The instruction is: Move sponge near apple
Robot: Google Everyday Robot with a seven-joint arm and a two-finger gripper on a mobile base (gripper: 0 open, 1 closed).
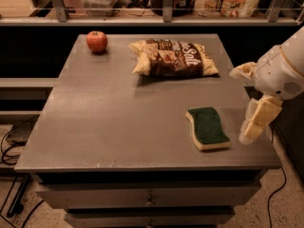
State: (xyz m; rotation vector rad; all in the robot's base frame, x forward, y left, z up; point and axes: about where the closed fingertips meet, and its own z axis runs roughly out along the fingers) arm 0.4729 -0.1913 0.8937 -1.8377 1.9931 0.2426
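1. The wavy-edged sponge with a dark green scouring top over pale yellow foam [207, 127] lies flat near the front right corner of the grey table top [114, 127], close to the front edge and untouched.
2. The two-finger gripper with cream-yellow pads [250, 98] hangs over the table's right edge, beside the sponge and apart from it. Its jaws are spread wide and hold nothing.
3. In my judgement this is the approach step, with the grasp not yet made. The next move calls for bringing the claw in over the sponge, lowering it and closing across the foam sides.
4. The small round red apple [97, 41] sits at the far left corner, well apart from the sponge.
5. The crumpled brown-and-cream snack bag [175, 57] lies at the far middle. A diagonal carry would probably pass in front of it, over bare grey surface.
6. The apple is near the back and left edges, so the sponge is best set down on its nearer, inner side.
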